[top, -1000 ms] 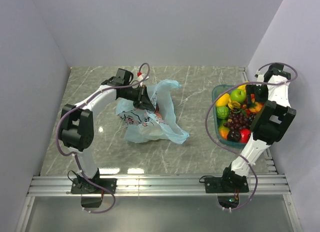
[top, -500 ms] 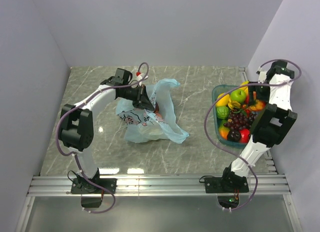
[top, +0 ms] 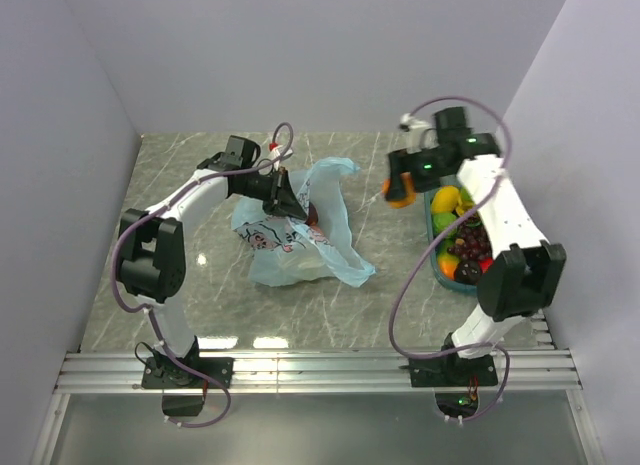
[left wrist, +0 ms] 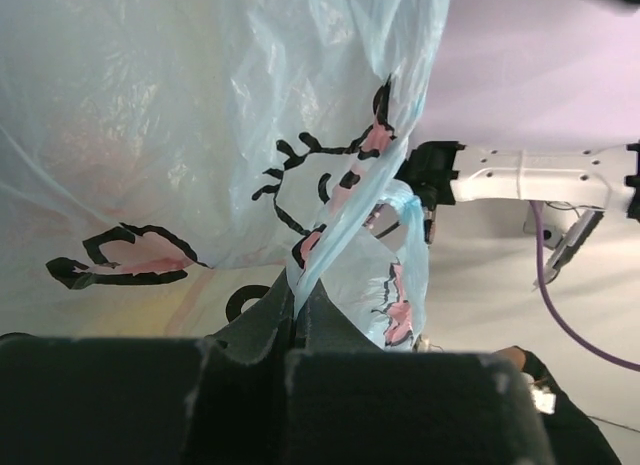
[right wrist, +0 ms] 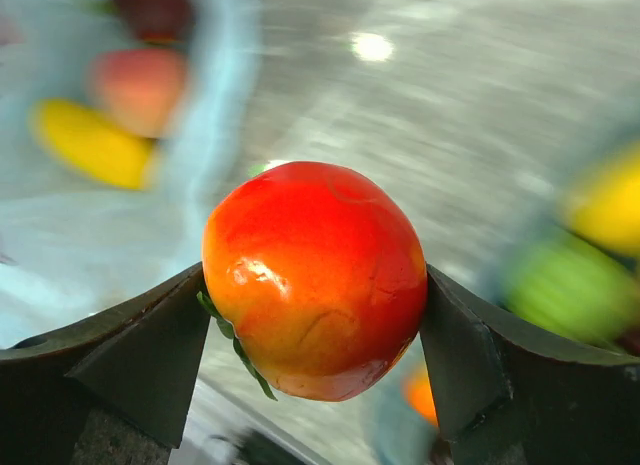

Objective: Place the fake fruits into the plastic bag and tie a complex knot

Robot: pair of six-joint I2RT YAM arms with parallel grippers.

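Grips fruit [right wrist: 315, 280] between wide-spread right fingers [right wrist: 130, 355]; pinches bag [top: 290, 250] rim in shut left fingers [left wrist: 255, 320]. Risks missing the mouth ahead-left of fingertips through sagging rim or early release.

No legible text, brand name, number or sign appears in any view. The only printing is a graphic [left wrist: 330, 175] on the plastic bag [top: 285, 247], made of black brush-like outlines with pink fills. In the left wrist view these strokes form no readable letters, and in the top view the print is too small to resolve
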